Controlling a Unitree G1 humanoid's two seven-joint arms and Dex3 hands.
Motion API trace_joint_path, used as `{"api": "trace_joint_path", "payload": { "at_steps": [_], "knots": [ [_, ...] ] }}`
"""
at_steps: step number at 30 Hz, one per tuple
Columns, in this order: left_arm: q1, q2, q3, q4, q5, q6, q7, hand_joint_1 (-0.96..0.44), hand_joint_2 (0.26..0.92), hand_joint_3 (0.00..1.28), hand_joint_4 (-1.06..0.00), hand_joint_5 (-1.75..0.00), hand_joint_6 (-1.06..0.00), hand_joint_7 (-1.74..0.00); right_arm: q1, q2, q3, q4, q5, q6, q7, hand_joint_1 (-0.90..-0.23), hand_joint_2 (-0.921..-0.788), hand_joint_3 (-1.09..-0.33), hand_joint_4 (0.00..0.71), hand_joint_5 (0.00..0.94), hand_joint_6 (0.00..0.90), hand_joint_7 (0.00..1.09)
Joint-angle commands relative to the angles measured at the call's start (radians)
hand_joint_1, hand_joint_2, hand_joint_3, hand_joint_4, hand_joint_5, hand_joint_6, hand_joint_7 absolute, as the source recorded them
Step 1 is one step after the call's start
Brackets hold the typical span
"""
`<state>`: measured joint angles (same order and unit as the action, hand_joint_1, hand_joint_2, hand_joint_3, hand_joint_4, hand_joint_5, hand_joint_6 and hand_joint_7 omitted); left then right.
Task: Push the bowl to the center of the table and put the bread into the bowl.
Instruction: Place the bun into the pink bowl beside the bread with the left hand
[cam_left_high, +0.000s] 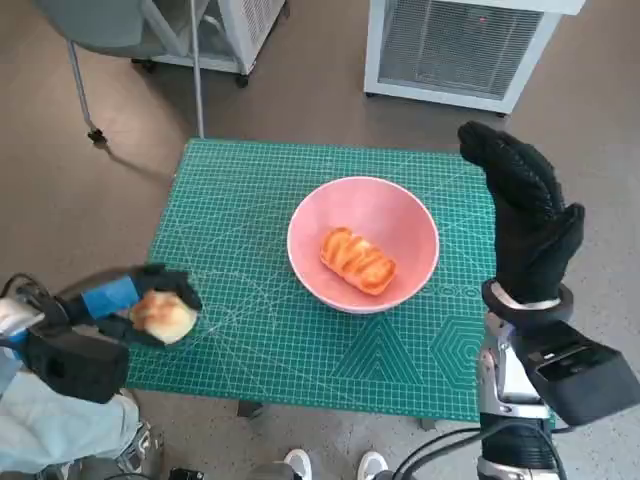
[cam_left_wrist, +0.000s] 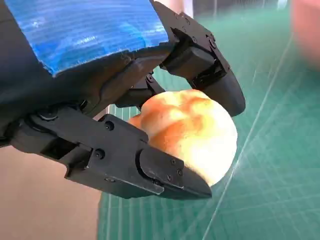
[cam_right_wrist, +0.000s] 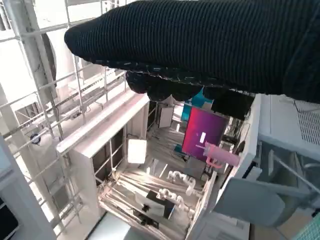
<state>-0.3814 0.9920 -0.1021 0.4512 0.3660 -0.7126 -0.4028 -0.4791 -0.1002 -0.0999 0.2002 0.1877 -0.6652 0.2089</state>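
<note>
Your bowl (cam_left_high: 363, 243) stands near the middle of the table (cam_left_high: 250, 190), a little toward its right edge, so you may judge the push as good as done. One striped bread (cam_left_high: 357, 260) already lies inside the bowl, on its floor.

Your left hand (cam_left_high: 140, 312) is at the table's near left corner. In the left wrist view its fingers (cam_left_wrist: 150, 167) are clamped on either side of a round roll (cam_left_wrist: 192, 131), which they hold just above the mat. The roll is well apart from the bowl, with bare mat between them.

Your right hand (cam_left_high: 525, 215) stands raised over the table's right edge, beside the bowl and not touching it. Its fingers are straight and close together, and it holds nothing. The right wrist view shows the glove (cam_right_wrist: 210, 45) against shelving, with just a corner of the table in it.

What remains, by this reading, is to carry the roll across to the bowl and release it there. Whether the bowl needs a further nudge toward the centre is your call.
</note>
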Motion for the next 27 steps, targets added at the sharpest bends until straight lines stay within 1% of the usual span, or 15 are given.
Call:
{"api": "trace_joint_path", "payload": {
  "at_steps": [1,4,8,12,16,22,27],
  "knots": [
    [-0.039,0.004,0.063,-0.113,-0.077,0.026,-0.017,0.0,0.921,0.3,-0.38,-1.5,-0.41,-1.38,0.009,0.004,-0.003,0.02,-0.011,-0.002,-0.004,-0.513,-0.921,-0.794,0.293,0.008,-0.001,0.68],
    [-0.093,-0.029,0.078,-0.175,-0.097,0.054,-0.013,0.0,0.921,0.29,-0.39,-1.48,-0.42,-1.39,0.006,0.004,-0.003,0.025,-0.012,-0.005,-0.004,-0.514,-0.921,-0.794,0.294,0.008,-0.001,0.68],
    [-0.174,-0.082,0.069,-0.231,-0.1,0.091,-0.01,0.0,0.921,0.28,-0.41,-1.43,-0.44,-1.4,0.002,0.005,-0.002,0.029,-0.014,-0.008,-0.003,-0.514,-0.921,-0.793,0.294,0.008,-0.001,0.68],
    [-0.262,-0.152,0.044,-0.266,-0.077,0.118,0.002,0.0,0.921,0.25,-0.44,-1.38,-0.46,-1.38,-0.002,0.005,-0.003,0.037,-0.014,-0.013,0.0,-0.514,-0.921,-0.794,0.294,0.008,-0.001,0.68],
    [-0.358,-0.235,-0.003,-0.27,-0.031,0.127,0.015,0.0,0.921,0.22,-0.47,-1.34,-0.49,-1.35,-0.006,0.005,-0.003,0.046,-0.012,-0.019,0.004,-0.514,-0.921,-0.795,0.294,0.008,-0.001,0.68],
    [-0.487,-0.353,-0.086,-0.203,0.049,0.093,0.039,0.0,0.921,0.18,-0.53,-1.3,-0.54,-1.3,-0.006,0.003,-0.002,0.05,-0.009,-0.027,0.008,-0.514,-0.921,-0.795,0.294,0.008,-0.001,0.68],
    [-0.572,-0.432,-0.155,-0.091,0.123,0.043,0.075,0.0,0.921,0.15,-0.56,-1.24,-0.58,-1.27,0.001,-0.001,-0.004,0.048,-0.002,-0.032,0.014,-0.517,-0.921,-0.793,0.294,0.008,-0.001,0.68]
  ]
}}
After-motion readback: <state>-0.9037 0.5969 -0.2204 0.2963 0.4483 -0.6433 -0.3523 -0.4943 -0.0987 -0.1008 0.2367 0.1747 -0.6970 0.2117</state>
